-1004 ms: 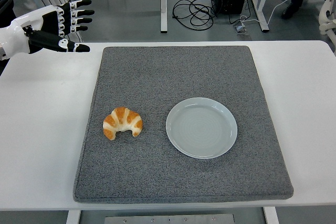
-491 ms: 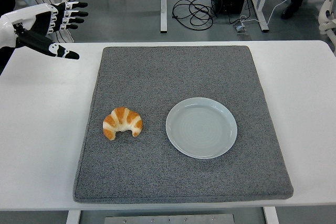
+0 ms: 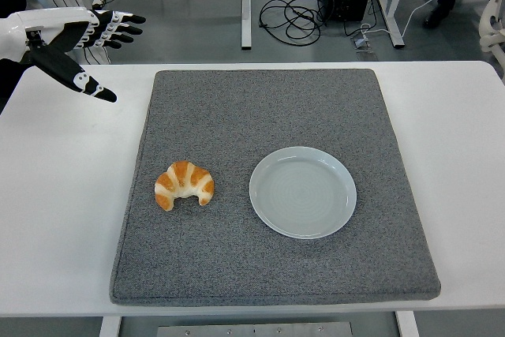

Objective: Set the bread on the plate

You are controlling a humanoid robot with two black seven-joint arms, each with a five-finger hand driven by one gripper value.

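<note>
Bread [image 3: 185, 184] on mat, left hand [image 3: 75, 37] well apart

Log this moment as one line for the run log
left hand: open, raised over table's far left corner | croissant: on grey mat, left of plate, untouched | plate: empty | right arm: out of view

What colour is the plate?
Pale blue-grey, plain; the plate shows clearly in the head view, on the grey mat.
</note>
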